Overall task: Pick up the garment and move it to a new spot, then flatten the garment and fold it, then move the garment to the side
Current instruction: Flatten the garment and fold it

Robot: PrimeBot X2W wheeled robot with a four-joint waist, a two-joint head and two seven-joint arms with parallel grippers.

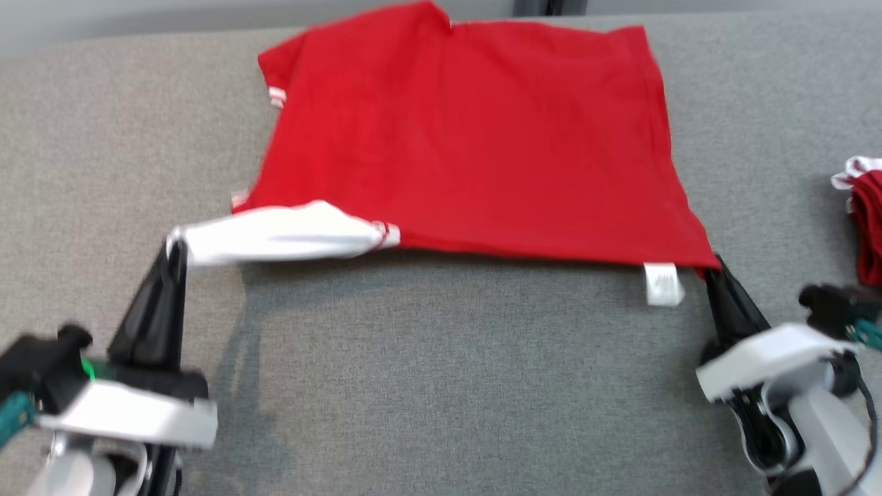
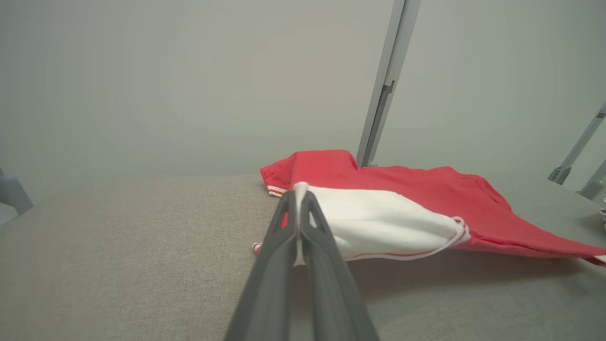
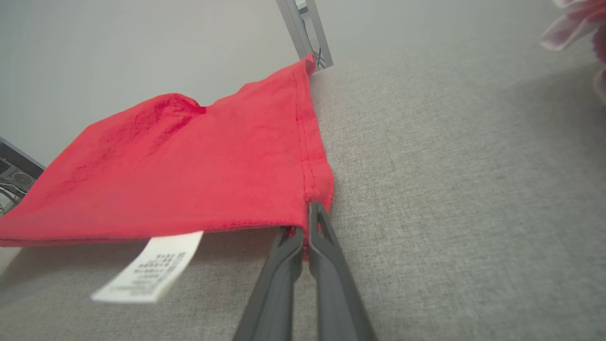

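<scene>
left end effector [image 1: 175,245] sits at the near left of the grey fabric tabletop [image 1: 441,386], its two dark fingers pressed together on the tip of a white section [image 1: 282,236] of the garment [image 1: 468,138]. the left wrist view shows that white cloth pinched between the fingertips, with a thin red-and-white trim running along its edge. right end effector [image 1: 714,266] is at the near right, fingers likewise clamped together, gripping the near right corner of the red cloth right at its stitched side hem. just left of that grip a white care label [image 1: 663,284] hangs down from the near edge.

between the two grips the garment's near edge is stretched across and lifted off the tabletop, with a shadow on the grey surface beneath it. from there the red cloth slopes away and lies spread fairly flat across the middle and far part of the tabletop, a striped sleeve cuff showing at its far left.

at the right edge, well apart from the garment, lies a second red and white cloth [image 1: 865,220], bunched up. past the far edge of the tabletop a grey metal post [image 2: 386,80] rises in front of a plain pale wall [image 2: 189,85].
</scene>
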